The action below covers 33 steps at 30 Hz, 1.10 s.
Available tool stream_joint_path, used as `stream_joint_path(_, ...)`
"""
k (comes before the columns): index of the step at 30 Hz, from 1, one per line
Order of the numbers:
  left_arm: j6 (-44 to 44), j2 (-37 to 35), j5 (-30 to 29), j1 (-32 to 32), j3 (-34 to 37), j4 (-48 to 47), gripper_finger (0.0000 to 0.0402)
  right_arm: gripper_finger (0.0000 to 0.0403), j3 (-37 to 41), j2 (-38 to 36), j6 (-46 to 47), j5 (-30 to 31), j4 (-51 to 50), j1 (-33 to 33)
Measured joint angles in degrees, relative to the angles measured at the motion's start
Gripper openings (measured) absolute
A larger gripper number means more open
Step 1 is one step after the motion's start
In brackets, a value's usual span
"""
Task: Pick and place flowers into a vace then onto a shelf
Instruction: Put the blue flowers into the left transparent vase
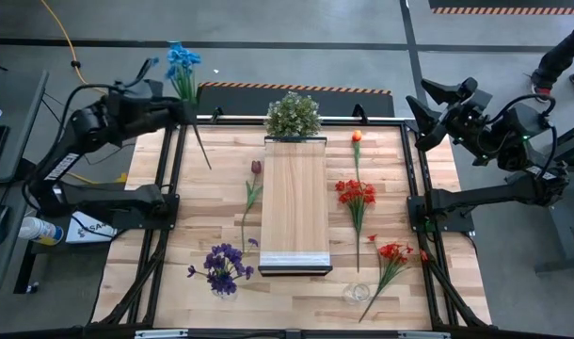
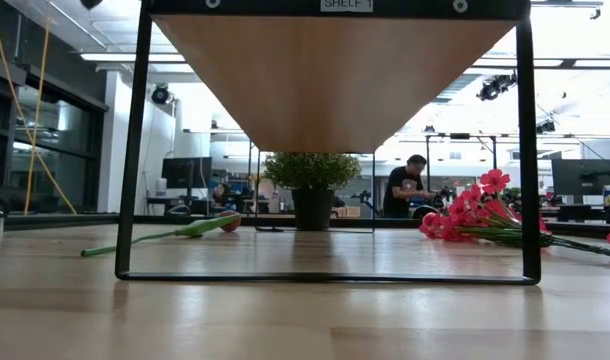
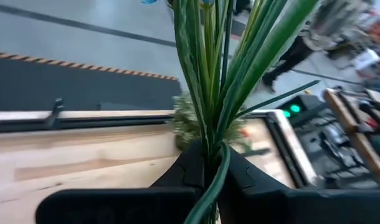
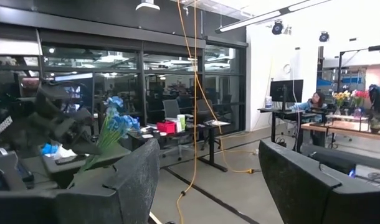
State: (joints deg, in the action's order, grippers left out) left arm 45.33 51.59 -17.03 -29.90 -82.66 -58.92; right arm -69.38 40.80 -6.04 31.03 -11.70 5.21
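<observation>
Blue flower (image 1: 183, 60) at 11 o'clock, stem pinched in left gripper (image 1: 187, 111) fingers | right gripper (image 1: 428, 111) spread, idle at 2 | glass vase (image 1: 356, 293) at 5: lower stem upright

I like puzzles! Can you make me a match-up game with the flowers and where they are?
Things:
1. blue flower
2. purple flower
3. bushy green plant
4. orange flower

Places:
A. at the far end of the shelf
B. on the table, right of the shelf
C. held up in the left gripper
D. on the table, by the shelf's near left corner

Pairs: 1-C, 2-D, 3-A, 4-B
</observation>
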Motion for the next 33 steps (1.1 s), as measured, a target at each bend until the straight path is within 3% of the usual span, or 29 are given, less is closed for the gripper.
stream_joint_path(8, -0.08, 0.04, -0.15, 9.78, -3.25, 1.97, 0.0047, 0.0262, 0.0, 0.0, 1.14, -2.46, 0.0, 0.0)
stream_joint_path(24, -0.13, 1.55, -4.53, 32.63, -3.29, 17.98, 0.0047, 0.0262, 0.0, 0.0, 1.14, -1.88, -0.07, 0.0)
stream_joint_path(33, -5.17, 4.39, -8.28, 46.32, -3.29, 29.03, 0.0047, 0.0262, 0.0, 0.0, 4.05, -1.89, -2.65, 0.01)
